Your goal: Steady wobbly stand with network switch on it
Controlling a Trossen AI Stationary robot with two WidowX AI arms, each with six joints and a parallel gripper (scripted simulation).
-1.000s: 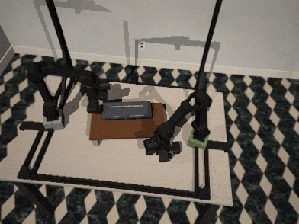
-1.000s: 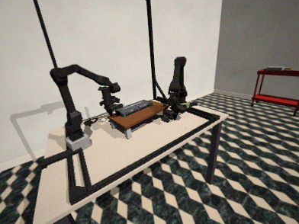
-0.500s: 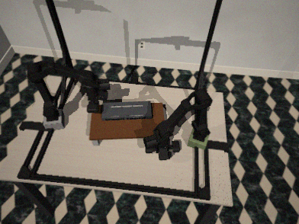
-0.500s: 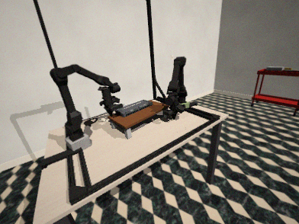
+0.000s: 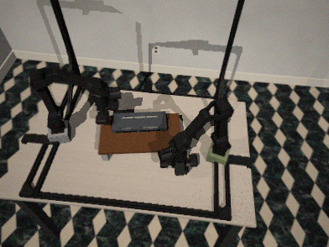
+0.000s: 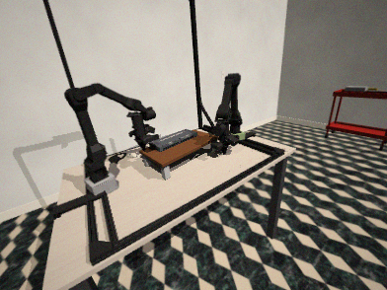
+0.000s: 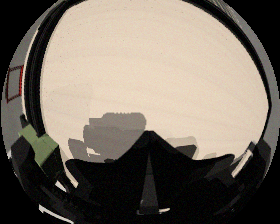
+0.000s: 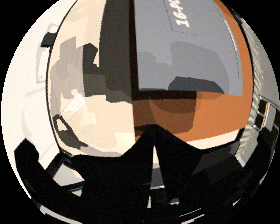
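The stand, a brown board (image 5: pixel 134 143) (image 6: pixel 184 156) (image 8: pixel 225 112) on short pale legs, is at mid-table. The dark grey network switch (image 5: pixel 139 122) (image 6: pixel 174 140) (image 8: pixel 190 55) lies on its back part. I cannot tell whether every leg touches the table. My right gripper (image 5: pixel 101 121) (image 6: pixel 144 144) (image 8: pixel 152 128) is shut and empty, beside the board's end near the white arm base. My left gripper (image 5: pixel 181 171) (image 6: pixel 215 153) (image 7: pixel 148 134) is shut and empty, in front of the board's other end. I cannot make out any wedges; the board and arms hide part of the table.
The left arm stands on a green base (image 5: pixel 218 155) (image 6: pixel 240 136) (image 7: pixel 45 149), the right arm on a white base (image 5: pixel 59 134) (image 6: pixel 101 183). A black frame (image 5: pixel 126 204) (image 6: pixel 158 217) runs along the table's edges, with tall posts. A red cart (image 6: pixel 357 129) stands away from the table.
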